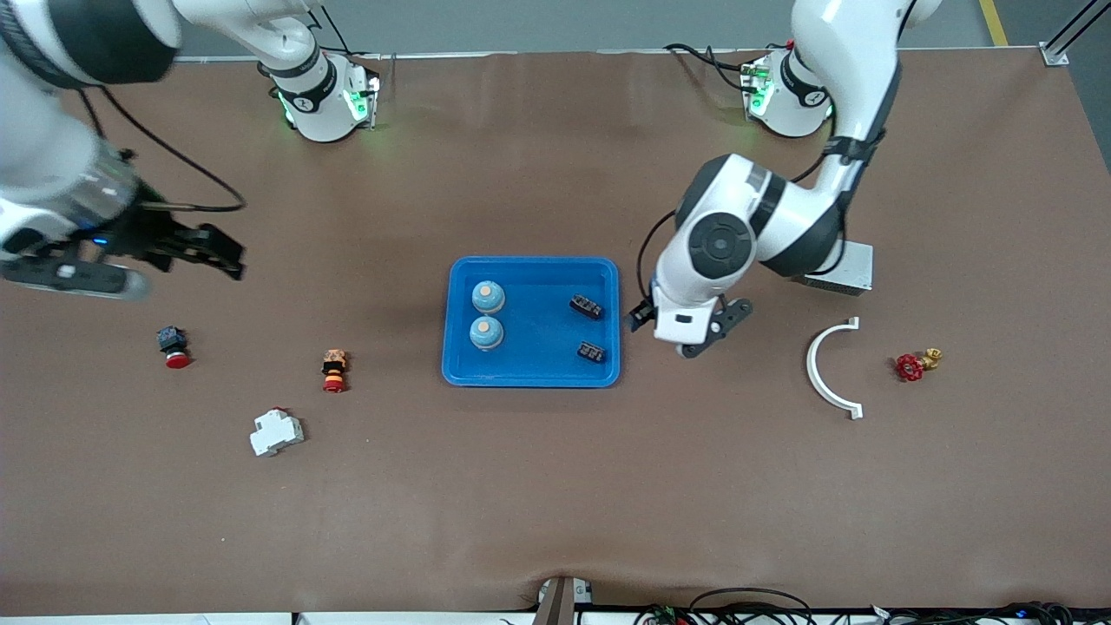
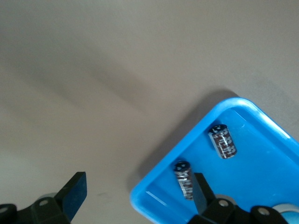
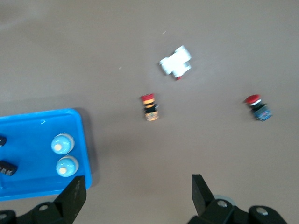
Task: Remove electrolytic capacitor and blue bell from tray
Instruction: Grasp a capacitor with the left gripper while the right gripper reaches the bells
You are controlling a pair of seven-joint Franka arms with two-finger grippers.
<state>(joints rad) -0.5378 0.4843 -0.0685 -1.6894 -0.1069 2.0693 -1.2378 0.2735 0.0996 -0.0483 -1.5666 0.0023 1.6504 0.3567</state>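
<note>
Brown matting covers the whole bench [image 1: 555, 503], and near its middle lies the blue tray [image 1: 531, 373], still holding everything the task names. Two blue bells [image 1: 488, 297] [image 1: 486, 332] stand side by side toward the right arm's end of the tray, one nearer the front camera than the other; two dark electrolytic capacitors [image 1: 587, 305] [image 1: 591, 351] lie on their sides toward the left arm's end, apart from each other and from the bells. Nothing has left the tray yet, so the job looks to be at its opening step: the approach for a first pick. The left claw [image 1: 705, 334] hangs well up in the air just beside the tray's rim at the left arm's end, fingers spread and empty; its wrist view shows the capacitors [image 2: 224, 141] [image 2: 184, 179] below it, one appearing right beside a fingertip. The likely next move is to shift over the rim, line the fingers across that capacitor's barrel, and come down without catching the raised edge, since a small cylinder can roll away from a skewed pinch. The right claw [image 1: 204, 252] is up in the air over bare bench toward the right arm's end, also spread and holding nothing, well apart from the tray. Near it on the bench sit a red-capped push button [image 1: 173, 346], an orange and red button [image 1: 334, 371] and a white breaker [image 1: 277, 432]; toward the left arm's end lie a grey metal box [image 1: 846, 269], a white curved bracket [image 1: 829, 369] and a red valve handle [image 1: 913, 365].
</note>
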